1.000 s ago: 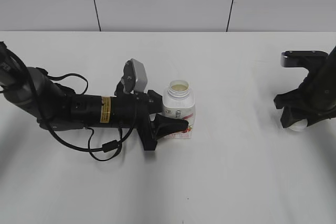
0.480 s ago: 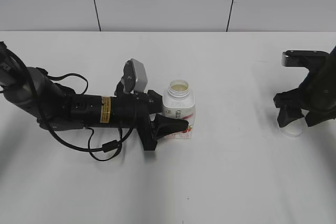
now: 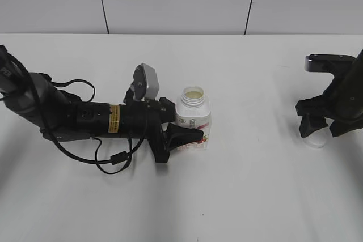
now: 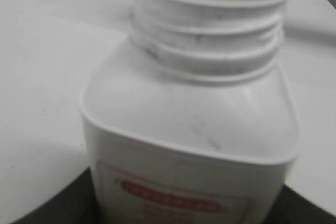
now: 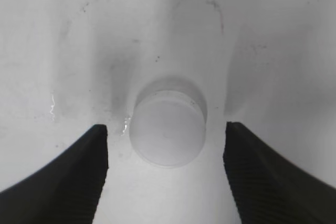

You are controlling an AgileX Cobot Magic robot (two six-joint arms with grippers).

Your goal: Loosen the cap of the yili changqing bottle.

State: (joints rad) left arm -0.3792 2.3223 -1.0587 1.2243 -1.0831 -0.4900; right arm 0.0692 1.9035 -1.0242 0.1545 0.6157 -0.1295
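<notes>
The yili changqing bottle (image 3: 193, 119) stands upright at the table's middle with its neck open and no cap on. In the left wrist view the bottle (image 4: 199, 108) fills the frame, threaded neck bare. My left gripper (image 3: 184, 135) is shut on the bottle's lower body. The white cap (image 3: 316, 138) lies flat on the table at the right. In the right wrist view the cap (image 5: 167, 129) sits between the two dark fingers (image 5: 79, 166), apart from both. My right gripper (image 3: 319, 124) is open just above it.
The white table (image 3: 255, 196) runs to a grey panelled wall at the back. The left arm's cables (image 3: 113, 160) loop on the table beside the arm.
My right gripper has opened. The cap it covered a second ago now lies free on the table. The left arm and bottle have not moved.
</notes>
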